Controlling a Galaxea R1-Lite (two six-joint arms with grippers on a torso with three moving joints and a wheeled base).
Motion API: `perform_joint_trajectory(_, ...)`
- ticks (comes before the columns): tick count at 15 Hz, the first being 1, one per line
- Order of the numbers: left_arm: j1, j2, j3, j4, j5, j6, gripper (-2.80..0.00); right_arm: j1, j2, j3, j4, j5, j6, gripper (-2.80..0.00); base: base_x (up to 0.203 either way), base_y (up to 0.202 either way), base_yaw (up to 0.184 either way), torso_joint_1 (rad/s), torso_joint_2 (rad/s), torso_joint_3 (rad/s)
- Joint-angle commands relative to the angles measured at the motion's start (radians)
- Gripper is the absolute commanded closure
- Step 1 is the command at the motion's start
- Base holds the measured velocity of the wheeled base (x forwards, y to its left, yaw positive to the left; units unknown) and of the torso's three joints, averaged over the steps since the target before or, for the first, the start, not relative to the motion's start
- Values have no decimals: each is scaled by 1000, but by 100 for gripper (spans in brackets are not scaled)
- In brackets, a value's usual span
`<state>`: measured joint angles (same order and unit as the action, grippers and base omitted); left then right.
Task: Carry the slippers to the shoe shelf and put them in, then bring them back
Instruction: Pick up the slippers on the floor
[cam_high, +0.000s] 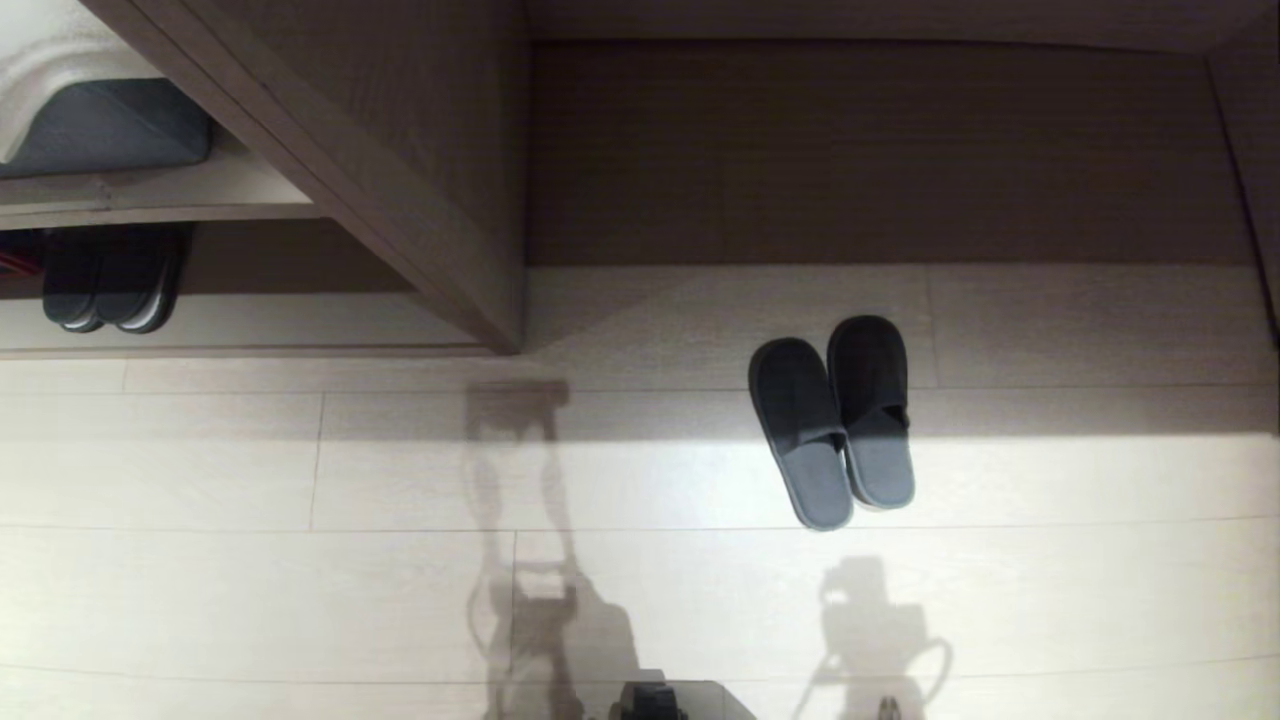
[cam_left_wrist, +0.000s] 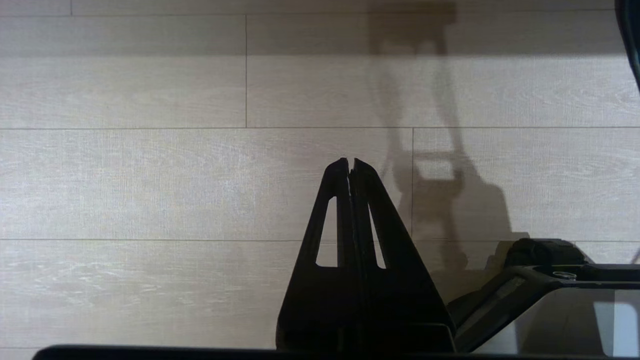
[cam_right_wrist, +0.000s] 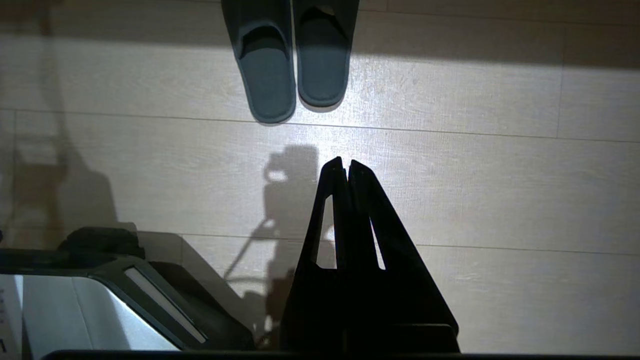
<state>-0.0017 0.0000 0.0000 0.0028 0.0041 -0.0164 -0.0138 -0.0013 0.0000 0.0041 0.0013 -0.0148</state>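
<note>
You see the slippers (cam_high: 833, 420) side by side on the floor (cam_high: 250, 480), right of centre; the left gripper (cam_left_wrist: 350, 162) and right gripper (cam_right_wrist: 345, 162) hang pinched together, empty.

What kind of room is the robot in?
Probably a home entryway or bedroom corner: slippers sit on a pale plank floor, and a low wooden shoe shelf holds another dark pair.

Two slate-grey slippers (cam_high: 835, 425) on the floor (cam_high: 250, 580); two darker slippers (cam_high: 110, 280) in the shoe shelf (cam_high: 420, 230); two end effectors, left end effector (cam_left_wrist: 350, 162), right end effector (cam_right_wrist: 345, 162).
</note>
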Motion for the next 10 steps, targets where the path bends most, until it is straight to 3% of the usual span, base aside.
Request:
perform_joint_trajectory(1,0,0,0,0,1,0,0,0,-2,2,0,0,-1,0,0,0,0,2,2,-199)
perform_joint_trajectory(10,0,0,0,0,1,0,0,2,-2,2,0,0,-1,0,0,0,0,3,2,-198)
